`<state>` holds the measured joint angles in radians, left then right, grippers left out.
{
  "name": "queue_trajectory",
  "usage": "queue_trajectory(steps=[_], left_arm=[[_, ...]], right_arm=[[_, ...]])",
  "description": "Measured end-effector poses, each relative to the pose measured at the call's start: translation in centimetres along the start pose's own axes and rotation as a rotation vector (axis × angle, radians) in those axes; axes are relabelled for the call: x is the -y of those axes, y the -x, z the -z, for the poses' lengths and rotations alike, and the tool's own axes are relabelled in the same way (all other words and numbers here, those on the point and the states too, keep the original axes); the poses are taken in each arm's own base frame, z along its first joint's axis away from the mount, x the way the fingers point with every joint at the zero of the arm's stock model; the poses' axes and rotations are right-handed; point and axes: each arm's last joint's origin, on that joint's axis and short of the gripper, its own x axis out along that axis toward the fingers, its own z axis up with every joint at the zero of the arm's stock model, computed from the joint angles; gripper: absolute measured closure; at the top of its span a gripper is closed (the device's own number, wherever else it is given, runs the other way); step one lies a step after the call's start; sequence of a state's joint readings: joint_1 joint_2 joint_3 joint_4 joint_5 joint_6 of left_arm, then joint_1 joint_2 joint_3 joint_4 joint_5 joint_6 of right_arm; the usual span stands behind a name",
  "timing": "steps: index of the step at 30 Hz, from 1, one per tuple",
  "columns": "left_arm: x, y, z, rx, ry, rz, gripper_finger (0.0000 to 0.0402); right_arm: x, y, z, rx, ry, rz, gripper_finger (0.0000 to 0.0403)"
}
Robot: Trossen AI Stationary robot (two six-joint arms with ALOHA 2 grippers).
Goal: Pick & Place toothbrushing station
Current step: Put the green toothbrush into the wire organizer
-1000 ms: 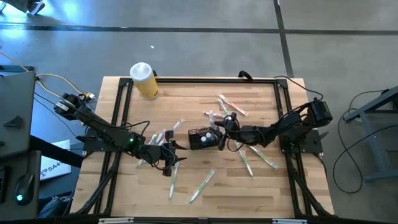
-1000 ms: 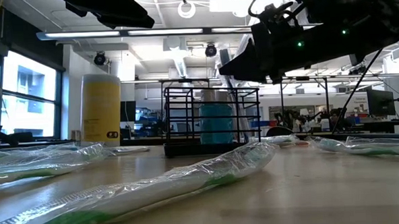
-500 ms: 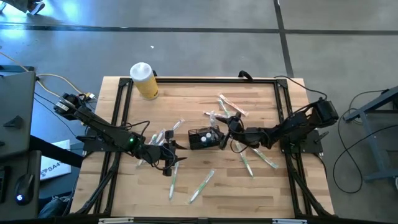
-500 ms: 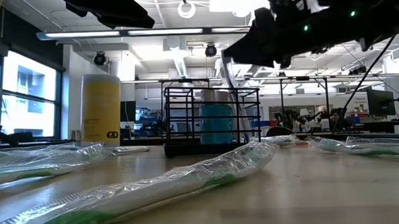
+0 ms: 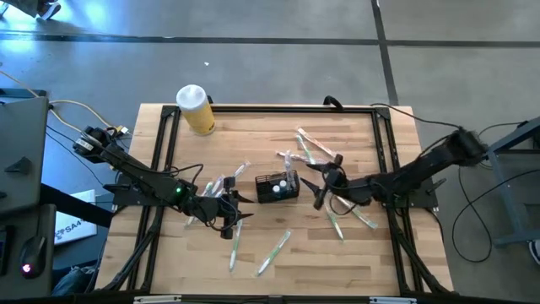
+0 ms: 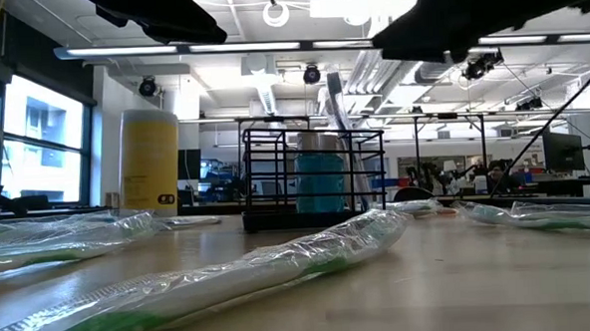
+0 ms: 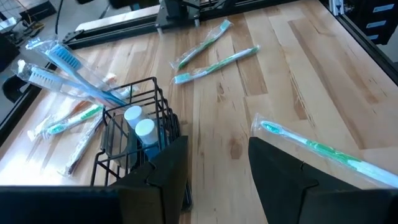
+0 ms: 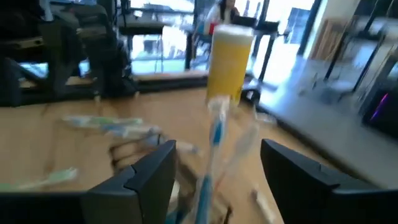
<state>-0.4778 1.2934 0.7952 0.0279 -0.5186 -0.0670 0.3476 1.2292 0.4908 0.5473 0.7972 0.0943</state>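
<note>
Right gripper [image 5: 327, 181]: fingers spread wide, nothing between them, raised off the wood just to the right of the small black wire-mesh caddy [image 5: 278, 187] and not touching it. In the right wrist view, both dark fingers [image 8: 144, 177] apart — a blue-and-white toothbrush [image 8: 213, 149] standing up between them farther off, the yellow cylinder with a white lid [image 8: 228, 60] behind it.

Left gripper [image 5: 226, 205]: raised over the table, left of the caddy, near clear-wrapped toothbrushes; fingers [image 7: 166, 171] parted with bare wood in the gap, gripping nothing.

Caddy near the middle of the light wooden table [image 5: 253, 143], standing flat on its base, open top facing up. From above, long side running roughly left to right, tilted slightly. Inside — a blue bottle with a white cap [image 7: 145, 131] and a second white cap beside it, with two toothbrushes leaning upright out of the top [image 6: 334, 109]. Wrapped green toothbrushes [image 5: 275, 251] scattered in front and to the right, well apart from the caddy.
</note>
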Motion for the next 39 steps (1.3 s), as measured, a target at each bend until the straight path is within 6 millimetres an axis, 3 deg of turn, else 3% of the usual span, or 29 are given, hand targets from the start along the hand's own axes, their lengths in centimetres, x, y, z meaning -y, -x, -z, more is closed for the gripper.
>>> queue_trajectory(steps=[8, 14, 19, 25, 39], left_arm=[[0.0, 0.0, 0.0, -0.002, 0.008, 0.003, 0.0239], [0.0, 0.0, 0.0, -0.001, 0.009, 0.003, 0.0239], [0.0, 0.0, 0.0, 0.000, 0.010, 0.003, 0.0239], [0.0, 0.0, 0.0, -0.001, 0.009, 0.002, 0.0239], [0.0, 0.0, 0.0, -0.001, 0.009, 0.001, 0.0239]], right_arm=[[1.7, 4.1, 0.5, -0.382, -0.248, -0.356, 0.0180], [1.2, 5.5, 1.2, -0.613, -0.447, -0.506, 0.0184], [0.5, 5.2, 2.4, -0.714, -0.514, -0.438, 0.0184], [0.5, 4.4, 5.0, -0.887, -0.559, -0.236, 0.0184], [0.3, 1.1, 9.2, -0.998, -0.523, -0.039, 0.0184]])
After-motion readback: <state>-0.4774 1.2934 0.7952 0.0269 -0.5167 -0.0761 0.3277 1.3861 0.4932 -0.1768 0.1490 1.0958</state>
